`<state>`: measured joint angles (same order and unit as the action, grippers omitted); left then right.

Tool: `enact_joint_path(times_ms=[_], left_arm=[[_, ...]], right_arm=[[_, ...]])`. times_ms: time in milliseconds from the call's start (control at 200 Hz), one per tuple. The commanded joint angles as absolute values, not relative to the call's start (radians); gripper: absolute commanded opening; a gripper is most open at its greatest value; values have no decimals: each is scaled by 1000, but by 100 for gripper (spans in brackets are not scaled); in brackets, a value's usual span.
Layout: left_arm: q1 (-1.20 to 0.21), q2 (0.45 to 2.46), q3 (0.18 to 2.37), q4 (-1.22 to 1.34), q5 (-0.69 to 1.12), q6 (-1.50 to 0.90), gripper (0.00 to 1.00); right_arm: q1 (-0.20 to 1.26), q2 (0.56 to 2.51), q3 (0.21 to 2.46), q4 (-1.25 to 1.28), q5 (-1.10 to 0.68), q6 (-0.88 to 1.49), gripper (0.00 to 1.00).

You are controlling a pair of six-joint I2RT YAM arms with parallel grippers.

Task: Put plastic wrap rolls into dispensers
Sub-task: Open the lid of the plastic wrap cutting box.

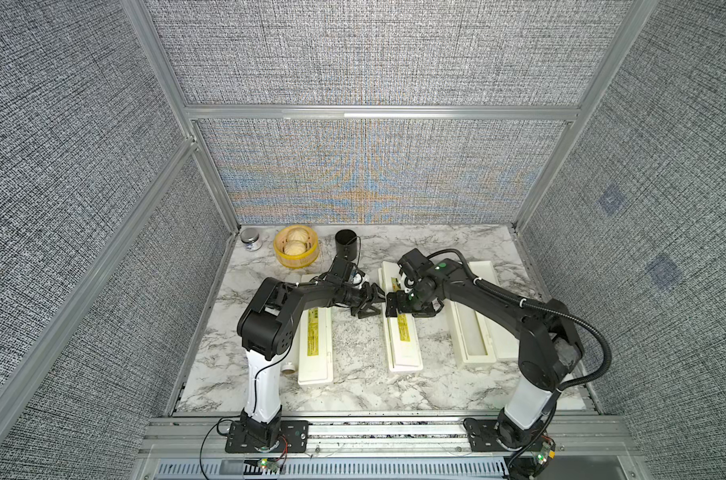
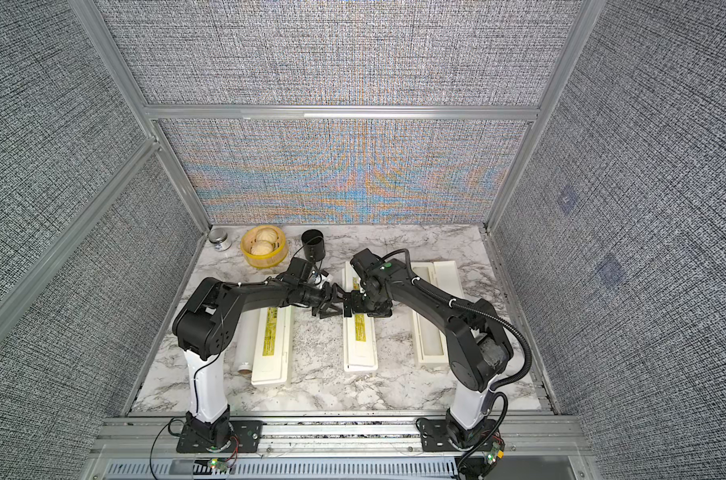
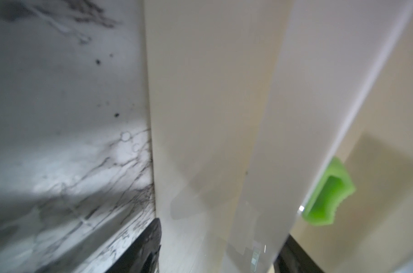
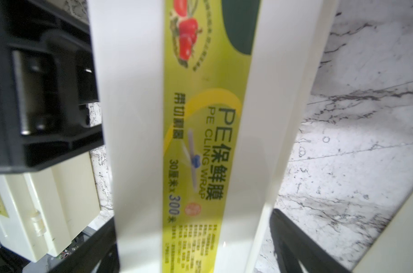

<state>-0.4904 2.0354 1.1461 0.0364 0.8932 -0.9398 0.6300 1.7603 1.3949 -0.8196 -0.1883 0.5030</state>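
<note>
Three cream dispensers lie side by side on the marble table in both top views. The left dispenser (image 1: 317,345) and the middle dispenser (image 1: 404,345) show yellow labels, and the right dispenser (image 1: 465,357) lies with its lid open. One plastic wrap roll (image 2: 244,345) rests against the left dispenser's outer side. My left gripper (image 1: 371,305) (image 3: 222,250) is closing on the middle dispenser's long side and slightly raised lid. A green tab (image 3: 328,196) shows inside. My right gripper (image 1: 396,309) (image 4: 196,250) stands open astride the labelled lid (image 4: 134,118).
At the back left stand a small jar (image 1: 251,240), a yellow steamer basket (image 1: 296,266) holding two buns, and a black cup (image 1: 346,245). Grey panel walls enclose the table on three sides. The two grippers nearly touch over the middle dispenser.
</note>
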Motion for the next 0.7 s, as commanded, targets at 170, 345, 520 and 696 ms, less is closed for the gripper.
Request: enact_joint_path(times_ms=[170, 345, 520, 696], left_arm=[[-494, 2058, 1138, -26, 842, -923, 67], [-494, 2067, 1131, -31, 838, -921, 67], [-493, 2066, 1131, -43, 834, -914, 66], [-493, 2056, 1148, -69, 829, -904, 66]], right_arm=[[581, 1694, 1339, -826, -228, 521, 84], [531, 1612, 1271, -826, -240, 526, 83], [455, 1518, 1183, -838, -240, 515, 83], [411, 1447, 1152, -897, -206, 476, 83]])
